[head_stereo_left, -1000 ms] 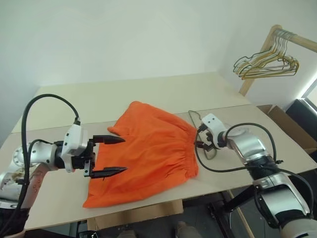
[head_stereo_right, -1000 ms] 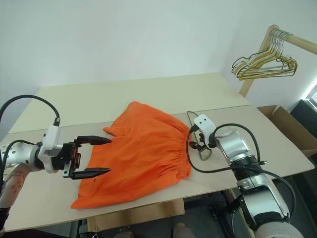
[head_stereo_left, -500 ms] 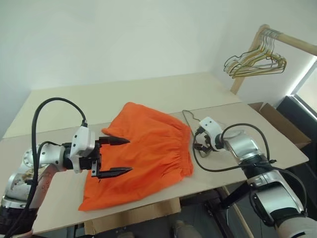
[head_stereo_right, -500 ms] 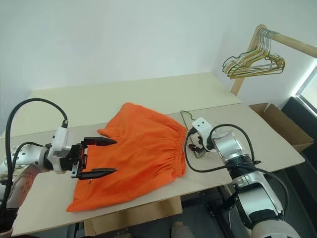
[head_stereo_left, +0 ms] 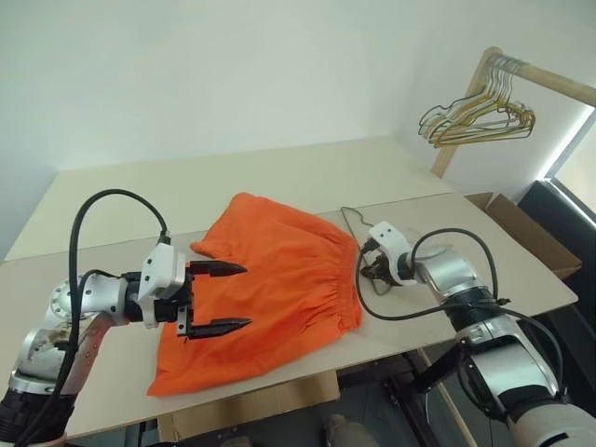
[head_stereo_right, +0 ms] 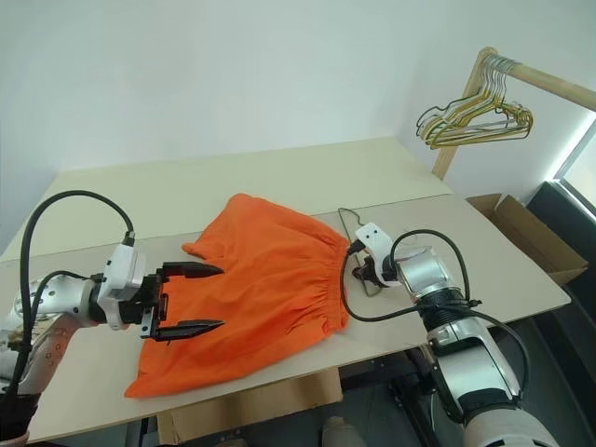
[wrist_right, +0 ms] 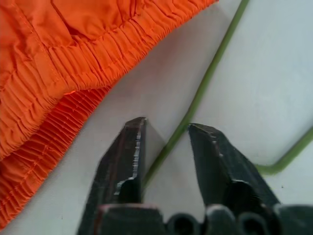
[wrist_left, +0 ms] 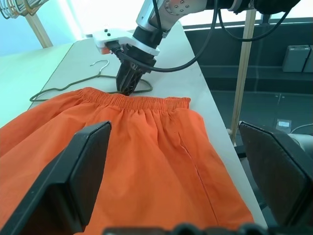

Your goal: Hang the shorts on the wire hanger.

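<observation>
Black fingers of the left gripper (head_stereo_left: pixel 221 298) stand wide apart, pointing rightward and level over the near-left part of the shorts (head_stereo_left: pixel 270 289), one finger (head_stereo_left: pixel 220 269) farther and one (head_stereo_left: pixel 223 327) nearer, with nothing between them. Their tips do not touch the cloth.

Bright orange, the shorts lie flat on the pale desk (head_stereo_left: pixel 112 186), spread from the near-left edge toward the middle. The legs point to the left and far side, and the gathered elastic waistband (head_stereo_left: pixel 352 284) runs along the right side.

Just right of the waistband lies the wire hanger (wrist_left: pixel 68 87), thin and olive green, flat on the desk, its hook (wrist_left: pixel 100 64) toward the right. One wire runs close along the waistband.

On that wire the right gripper (wrist_right: pixel 166 139) comes down at a slant, its tips at the desk just beside the waistband. In the right wrist view the two fingers (wrist_right: pixel 124 154) stand a little apart with the green wire passing between them; neither finger visibly presses on the wire.

Farther right, beyond the desk's far corner, a wooden rack (head_stereo_left: pixel 545 79) carries a bunch of gold and green hangers (head_stereo_left: pixel 480 116). A cardboard box (head_stereo_left: pixel 521 233) sits beyond the right edge of the desk.
</observation>
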